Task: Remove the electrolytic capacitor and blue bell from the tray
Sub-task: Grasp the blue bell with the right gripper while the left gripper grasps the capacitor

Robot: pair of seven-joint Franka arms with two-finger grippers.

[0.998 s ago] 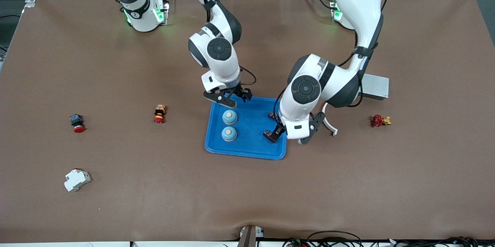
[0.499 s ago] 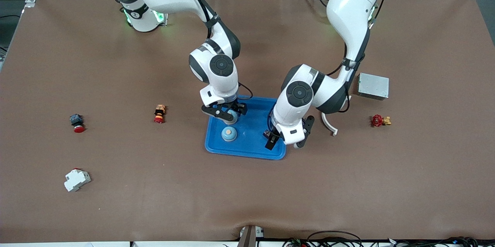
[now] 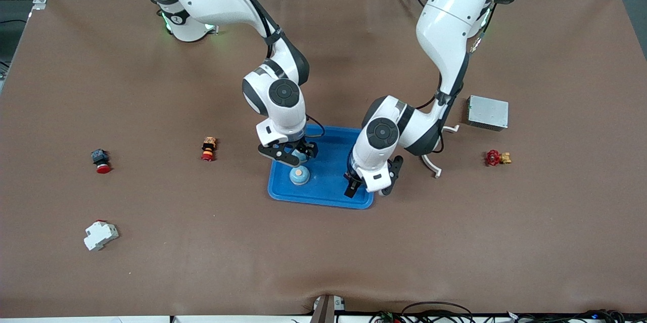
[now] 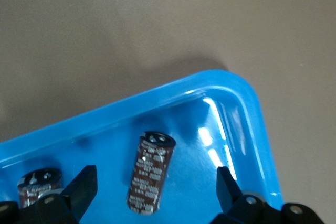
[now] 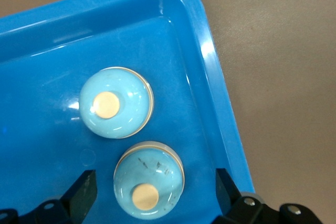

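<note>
Two open grippers hang low over our blue tray (image 3: 323, 196), each lined up on its own part.

We see the tray at table centre. Our right gripper (image 3: 289, 153) sits at the tray's ten o'clock corner, fingers spread either side of one blue bell (image 5: 149, 187), which stands upright and untouched, so we judge a pinch across its dome comes next. The second bell (image 3: 299, 176) stands just beside it at eight o'clock. Our left gripper (image 3: 365, 184) hovers at the tray's four o'clock edge, fingers wide around an electrolytic capacitor (image 4: 150, 173) lying on its side on the tray floor, not yet touched. Another capacitor (image 4: 37, 183) lies close by. Lying flat, it likely needs a grip across its body.
</note>
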